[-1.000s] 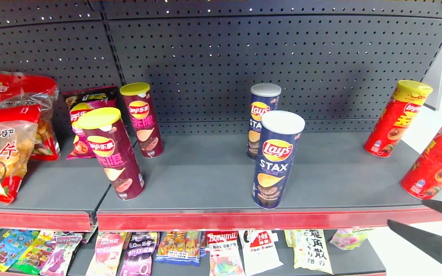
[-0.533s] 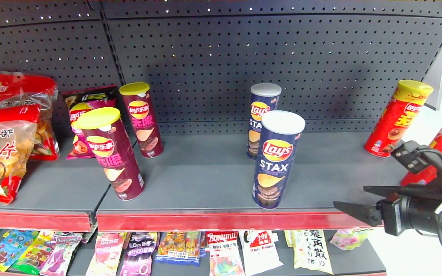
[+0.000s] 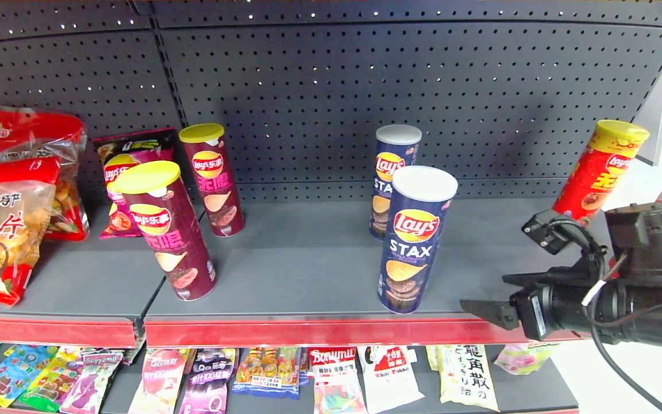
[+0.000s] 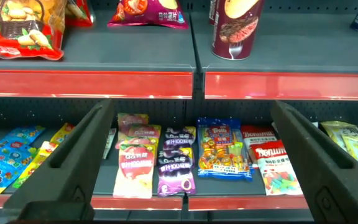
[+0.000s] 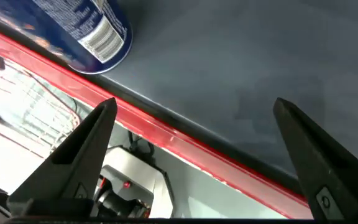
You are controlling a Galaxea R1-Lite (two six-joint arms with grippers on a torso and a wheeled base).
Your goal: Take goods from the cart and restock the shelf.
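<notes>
- Two blue cans upright mid-shelf: front blue can (image 3: 414, 241) close to the red lip (image 3: 331, 332), back blue can (image 3: 394, 172) just behind it, near the pegboard (image 3: 365, 86).
- Empty right gripper (image 3: 483, 293), fingers spread wide, level with the front edge of the shelf (image 3: 319, 264); near the front blue can on its right side, not touching.
- Likewise spread and empty: left gripper (image 4: 191, 106), held low, facing the lower tier of sachets (image 4: 166, 165).
- Handling, judged: light, stiff-walled tube, glossy and probably slippery; tall and narrow, easily toppled by a side nudge; brittle contents.
- Hold, judged: mid-body, jaws square across the tube, modest squeeze, clear of the lid.
</notes>
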